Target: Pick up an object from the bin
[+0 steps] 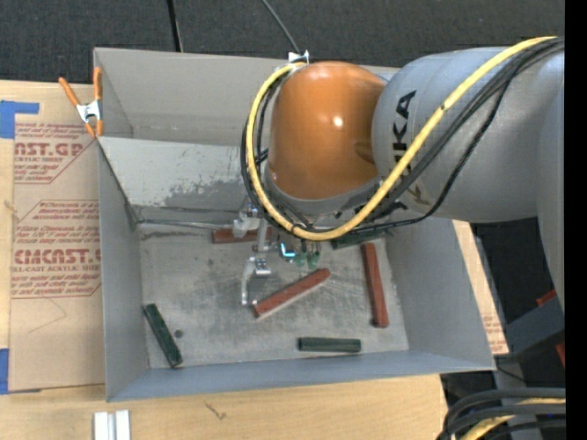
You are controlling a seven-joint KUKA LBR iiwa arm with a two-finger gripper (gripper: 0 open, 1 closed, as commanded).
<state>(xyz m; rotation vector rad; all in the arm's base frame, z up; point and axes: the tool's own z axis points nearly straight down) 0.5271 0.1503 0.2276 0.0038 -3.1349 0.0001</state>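
Note:
My gripper hangs below the orange dome over the middle of the bin floor. Its metal tip is down close to the left end of a red-brown stick that lies slanted on the floor. A short brown piece lies just behind and left of the gripper, partly hidden by it. A second red-brown stick lies lengthwise to the right, apart from the gripper. I see nothing held in the gripper.
A dark green stick lies near the front wall, and another dark green stick sits in the front left corner. The arm and its dome cover the back right of the bin.

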